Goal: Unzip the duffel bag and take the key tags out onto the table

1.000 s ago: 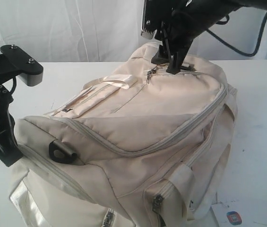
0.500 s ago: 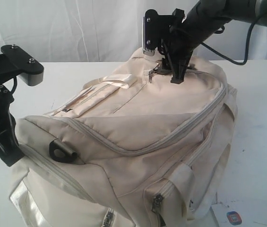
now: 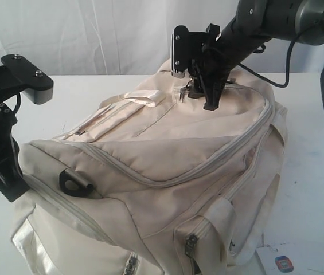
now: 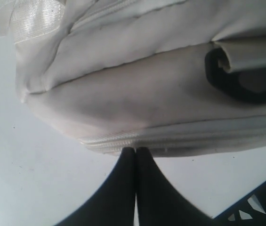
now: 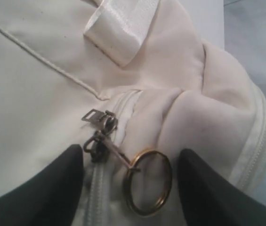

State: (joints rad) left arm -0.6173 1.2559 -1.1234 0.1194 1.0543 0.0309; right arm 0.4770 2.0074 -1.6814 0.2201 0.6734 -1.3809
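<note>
**Right end effector (image 5: 132, 155) lowered and drawn nearer along the top of the duffel bag (image 3: 167, 172) than a second ago, jaws spread.**

By the near edge of the counter (image 3: 316, 143), the left end effector (image 4: 135, 153) is seen unmoved, clenched with its tips pressed together at the zipped seam of the bag's near end, close to a black D-ring (image 4: 241, 80); whether fabric is pinched cannot be told. A white card (image 3: 283, 263) with a red-blue logo lies just beside the bag on the right. The bag is spread over the middle of the counter. Toward the far edge, a zip pull (image 5: 100, 127) and the brass ring (image 5: 148, 181) hung on it are framed between the released fingers, the ring untouched. A satin loop (image 3: 144, 98) is stitched near. In the exterior view the pull is partly hidden by the right arm.
</note>
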